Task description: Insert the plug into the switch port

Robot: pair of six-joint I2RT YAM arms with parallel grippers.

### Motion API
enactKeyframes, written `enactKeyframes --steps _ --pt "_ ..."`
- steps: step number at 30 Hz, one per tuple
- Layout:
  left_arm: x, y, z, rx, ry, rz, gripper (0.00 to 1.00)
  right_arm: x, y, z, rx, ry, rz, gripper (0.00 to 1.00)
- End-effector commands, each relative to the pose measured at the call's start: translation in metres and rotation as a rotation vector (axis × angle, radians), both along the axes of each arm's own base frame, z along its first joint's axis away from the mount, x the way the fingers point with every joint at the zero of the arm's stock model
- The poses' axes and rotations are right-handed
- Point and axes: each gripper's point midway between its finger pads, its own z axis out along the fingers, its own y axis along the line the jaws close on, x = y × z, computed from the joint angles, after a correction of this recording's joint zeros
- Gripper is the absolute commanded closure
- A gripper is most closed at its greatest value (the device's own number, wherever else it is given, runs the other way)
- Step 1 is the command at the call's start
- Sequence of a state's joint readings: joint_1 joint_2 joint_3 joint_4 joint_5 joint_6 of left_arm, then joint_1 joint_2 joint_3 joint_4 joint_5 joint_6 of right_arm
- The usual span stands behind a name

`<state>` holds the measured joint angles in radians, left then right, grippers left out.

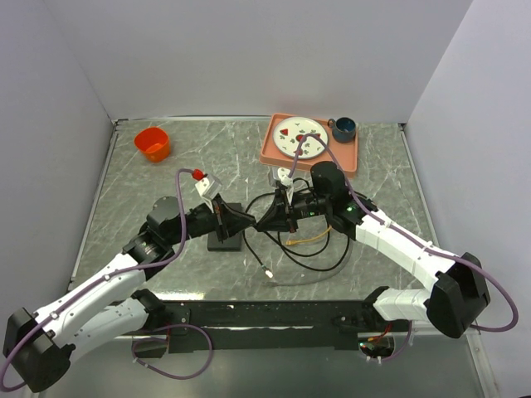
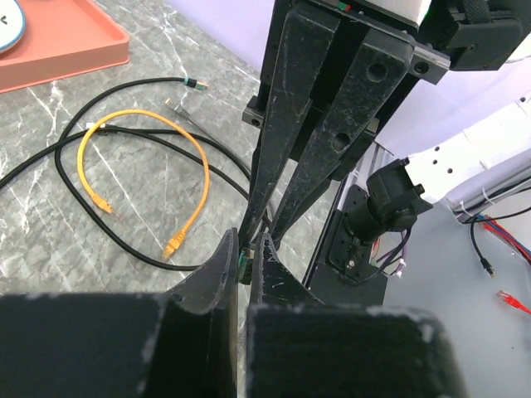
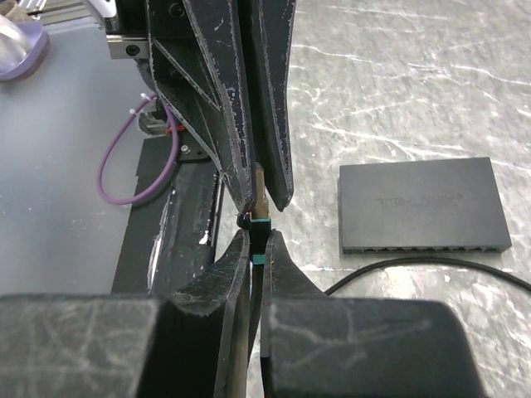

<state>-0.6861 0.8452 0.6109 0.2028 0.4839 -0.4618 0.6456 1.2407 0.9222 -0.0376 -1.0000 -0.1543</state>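
"Above the middle of the worktop, how do the two grippers stand?" asks the trainee.

"Tip to tip," says the technician. "On the right gripper [image 3: 258,236] the fingers are together, clamped on the teal-booted end of the small cable plug [image 3: 260,249]. On the left gripper [image 2: 247,249] the fingers are together as well, pinching the pale contact end of the same plug. The plug hangs between them, off the grey marbled worktop [image 1: 166,191]."

"Why two grips on one part?"

"It reads as a regrasp. The boot-end grip leaves the contact end free. The left grip covers that end and would have to release before any insertion."

"Which way does the plug point?"

"Its long axis lies along the line joining the two pairs of fingertips, roughly parallel to the near edge of the worktop, with the contact end toward the left arm. The flat matte-black rectangular switch box [image 3: 423,203] lies flat on the worktop, beside and below that line. Its row of ports [image 3: 425,246] runs along the thin side face turned toward the right arm. The plug is apart from the box and not lined up with any port. A black cable [image 3: 431,269] trails past that face. Farther out lie a loose orange patch cable [image 2: 141,178] and, at the far edge, a salmon-pink tray [image 1: 348,157]; I judge neither to be involved."
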Motion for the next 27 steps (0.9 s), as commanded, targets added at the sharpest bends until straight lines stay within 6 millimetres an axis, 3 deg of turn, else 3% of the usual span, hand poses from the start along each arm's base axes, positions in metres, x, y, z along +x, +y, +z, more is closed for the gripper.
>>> enactKeyframes --steps 1,3,7,11,13,15,20,23,26,27 --pt "-0.001 -0.005 0.025 -0.059 -0.061 -0.025 0.9 0.006 0.0 0.016 0.025 -0.059 -0.04 1.0" --pt "-0.003 -0.005 0.023 -0.053 -0.063 -0.031 0.8 0.005 -0.001 0.016 0.028 -0.06 -0.037 1.0" --pt "-0.005 -0.003 0.023 -0.053 -0.075 -0.031 0.8 0.005 -0.001 0.018 0.027 -0.064 -0.033 1.0" --pt "-0.007 -0.001 0.024 -0.052 -0.078 -0.036 0.68 0.005 0.0 0.019 0.029 -0.06 -0.031 1.0" --pt "-0.008 -0.001 0.024 -0.051 -0.076 -0.039 0.76 0.006 0.0 0.019 0.028 -0.057 -0.033 1.0" --pt "-0.008 -0.001 0.023 -0.049 -0.071 -0.037 0.96 0.006 0.0 0.018 0.028 -0.054 -0.035 1.0" --pt "-0.007 0.0 0.024 -0.06 -0.065 -0.025 0.99 0.005 0.0 0.02 0.032 -0.049 -0.036 1.0" --pt "-0.005 0.0 0.026 -0.071 -0.058 -0.007 0.99 0.004 0.0 0.022 0.043 -0.048 -0.031 0.94" --pt "0.007 0.004 0.025 -0.07 -0.019 0.069 0.99 0.009 -0.001 0.021 0.034 -0.052 -0.07 0.68" --pt "0.01 0.005 0.03 -0.08 0.002 0.091 0.99 0.012 -0.003 0.022 0.033 -0.068 -0.098 0.51"
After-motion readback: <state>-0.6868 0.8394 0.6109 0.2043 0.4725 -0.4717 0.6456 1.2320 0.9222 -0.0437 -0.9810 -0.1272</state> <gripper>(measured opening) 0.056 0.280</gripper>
